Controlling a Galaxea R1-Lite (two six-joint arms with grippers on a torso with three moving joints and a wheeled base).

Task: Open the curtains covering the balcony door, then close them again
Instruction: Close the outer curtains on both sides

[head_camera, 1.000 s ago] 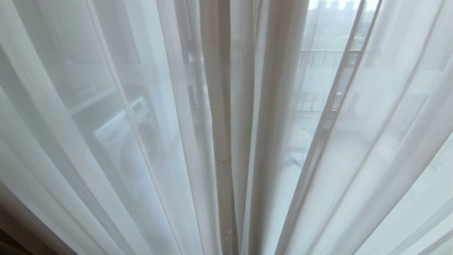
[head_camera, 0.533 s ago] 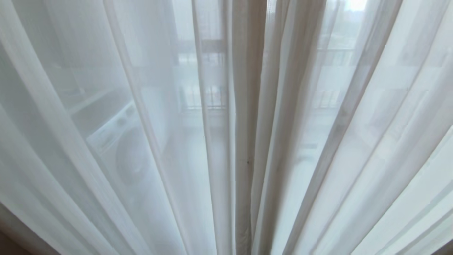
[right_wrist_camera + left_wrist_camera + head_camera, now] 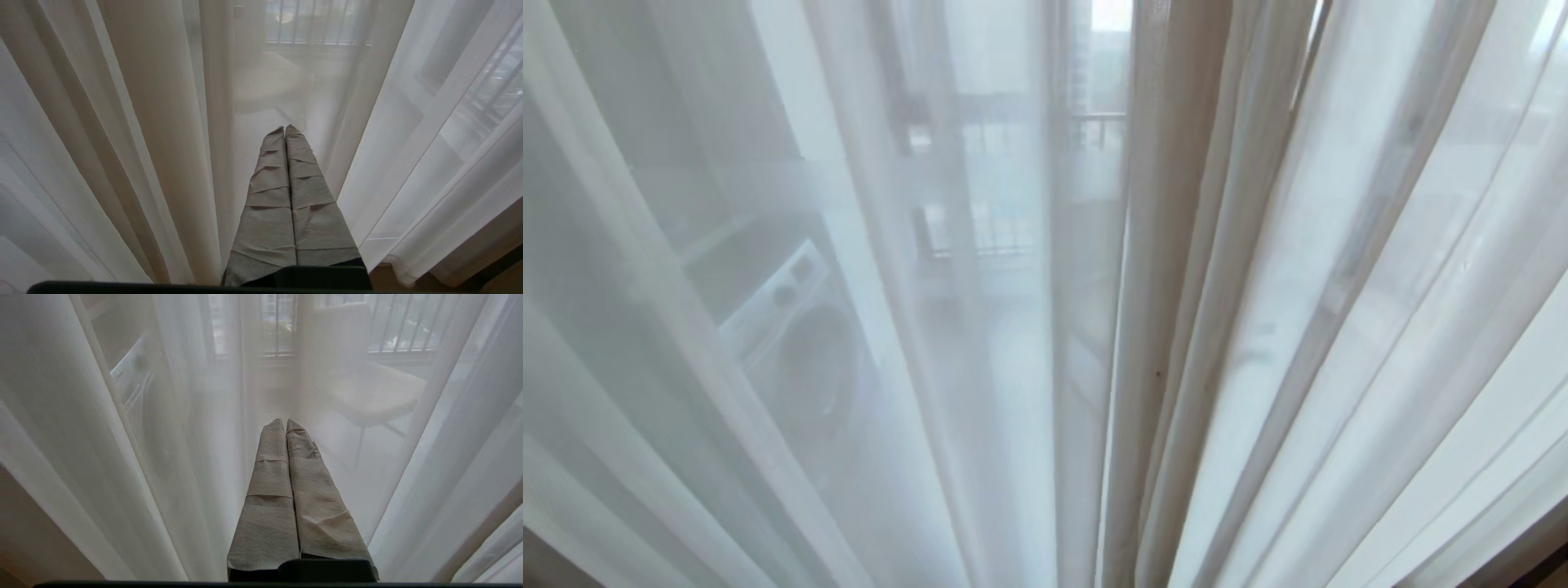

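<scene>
Curtains (image 3: 1258, 286) drawn, washing machine (image 3: 796, 343) behind

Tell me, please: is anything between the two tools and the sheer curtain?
Nothing visible. The left tool and right tool, both shut, point straight at the sheer curtain; only it hangs before them.

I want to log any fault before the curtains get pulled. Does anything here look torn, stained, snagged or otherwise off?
Only one small thing: a dark speck on the denser fold of the sheer curtains right of centre in the head view. Whether it is a stain or a hole cannot be told. Otherwise the fabric hangs in even pleats, with no tear or snag visible.
</scene>
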